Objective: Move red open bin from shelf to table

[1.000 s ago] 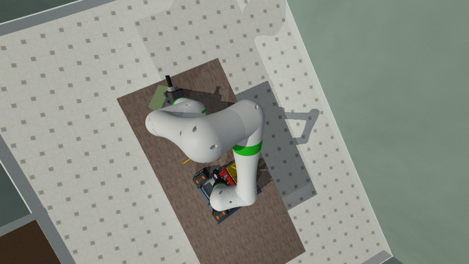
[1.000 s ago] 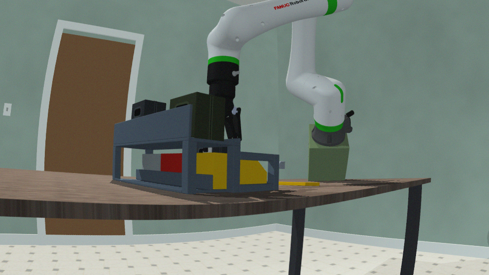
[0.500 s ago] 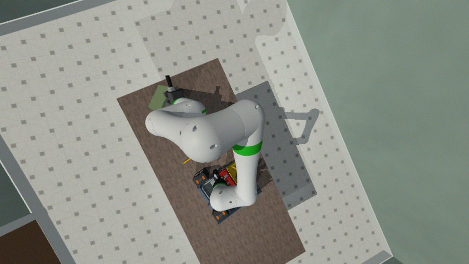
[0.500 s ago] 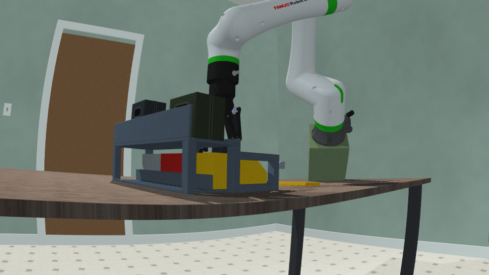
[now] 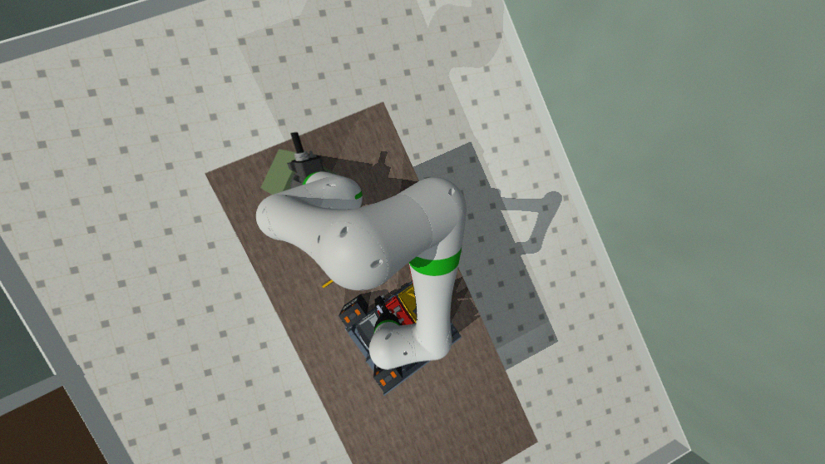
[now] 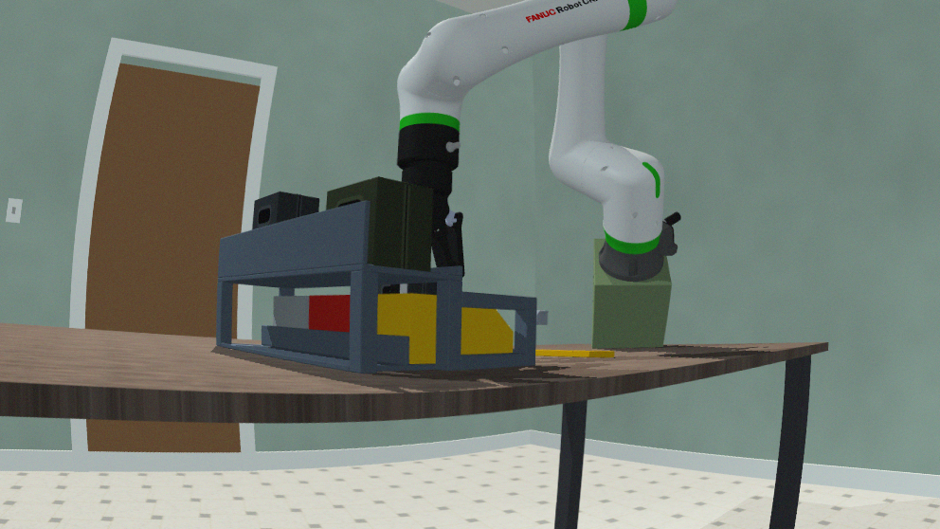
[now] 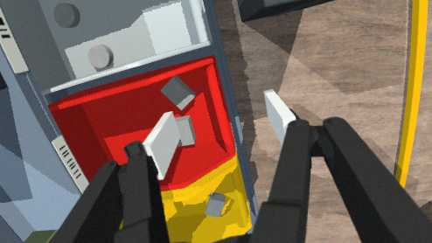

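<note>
From where I stand, the white jointed robot arm with green bands (image 5: 433, 311) (image 6: 525, 39) reaches over the blue-grey metal shelf (image 6: 360, 322) on the brown wood-grain table (image 5: 276, 254) (image 6: 164, 368) (image 7: 372, 131). Its black two-finger gripper with pale flat pads (image 6: 446, 263) (image 7: 223, 127) points downward, fingers spread partway. From the wrist, one pad shows against the inside of the bin and the other against the table beyond the shelf's edge; I can't tell whether either touches the bin.

The red open-topped bin (image 5: 398, 313) (image 6: 329, 312) (image 7: 127, 118) is in the shelf, between a light grey open bin (image 6: 291, 311) (image 7: 131, 39) and a yellow open bin (image 5: 408, 297) (image 6: 407, 316) (image 7: 197, 214). Two small grey blocky parts can be seen in the red one, a grey part (image 7: 216, 204) lies in the yellow one, and round grey pieces (image 7: 101, 56) lie in the light grey one.

A dark olive box (image 6: 394, 223) and a smaller black box (image 6: 282, 209) stand up on the shelf's higher level. A thin yellow strip (image 5: 328, 283) (image 6: 574, 353) (image 7: 413, 87) lies on the table near the shelf, and a green block (image 5: 278, 171) (image 6: 630, 316) stands well apart from it.
</note>
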Motion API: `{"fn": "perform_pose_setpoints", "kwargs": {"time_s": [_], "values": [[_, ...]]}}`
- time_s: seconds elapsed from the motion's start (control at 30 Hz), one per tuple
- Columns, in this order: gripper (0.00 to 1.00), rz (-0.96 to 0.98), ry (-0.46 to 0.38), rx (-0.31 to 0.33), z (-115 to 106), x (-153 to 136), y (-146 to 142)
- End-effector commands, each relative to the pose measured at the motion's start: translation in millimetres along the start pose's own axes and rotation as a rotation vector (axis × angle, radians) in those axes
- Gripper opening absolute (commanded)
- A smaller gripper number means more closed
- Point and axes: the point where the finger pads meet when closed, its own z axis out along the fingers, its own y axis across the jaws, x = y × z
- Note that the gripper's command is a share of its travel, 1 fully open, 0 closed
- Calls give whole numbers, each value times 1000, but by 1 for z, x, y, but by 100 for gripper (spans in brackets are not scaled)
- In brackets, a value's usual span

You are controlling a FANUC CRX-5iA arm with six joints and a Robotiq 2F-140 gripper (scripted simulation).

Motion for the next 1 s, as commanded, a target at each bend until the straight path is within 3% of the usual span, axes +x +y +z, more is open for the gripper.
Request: {"fn": "perform_pose_setpoints", "kwargs": {"time_s": [0.0, 0.97], "values": [[57, 0, 0, 0, 0, 0, 0], [57, 0, 0, 0, 15, 0, 0]]}}
